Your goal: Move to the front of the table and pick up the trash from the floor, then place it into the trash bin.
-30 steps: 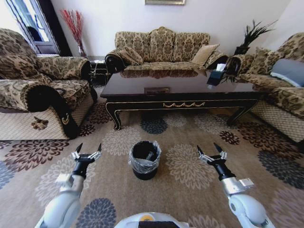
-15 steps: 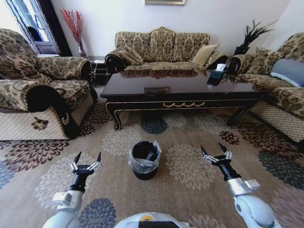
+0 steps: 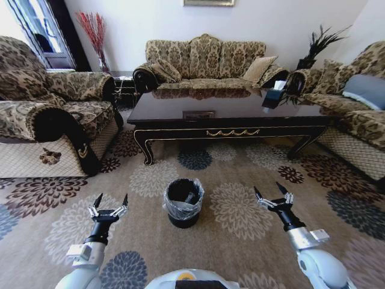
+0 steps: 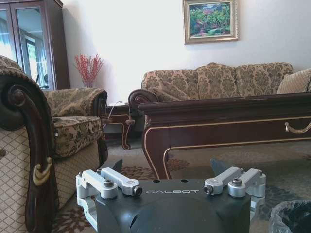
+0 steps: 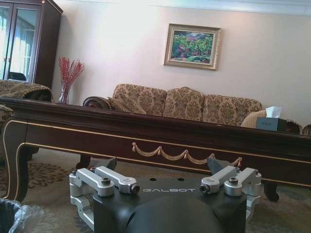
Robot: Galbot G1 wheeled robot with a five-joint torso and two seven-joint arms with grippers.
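Patterned carpet point(image 3: 240, 211) shows no trash; both our left gripper point(image 3: 109, 203) and right gripper point(image 3: 271, 194) gape empty beside the trash bin point(image 3: 183, 203); we judge searching comes next

Carpet point(image 3: 240, 174): tan ground, large floral medallions in cream, maroon and dark blue, including under both claws. Trash bin point(image 3: 183, 203) between left gripper point(image 3: 109, 203) and right gripper point(image 3: 272, 194): black, clear bag liner. Table point(image 3: 228, 114) beyond the claws: glossy dark brown, gold swag trim. Sofa point(image 3: 204, 60) behind it: beige-brown damask. Gripper fingers: black tips, silver links.
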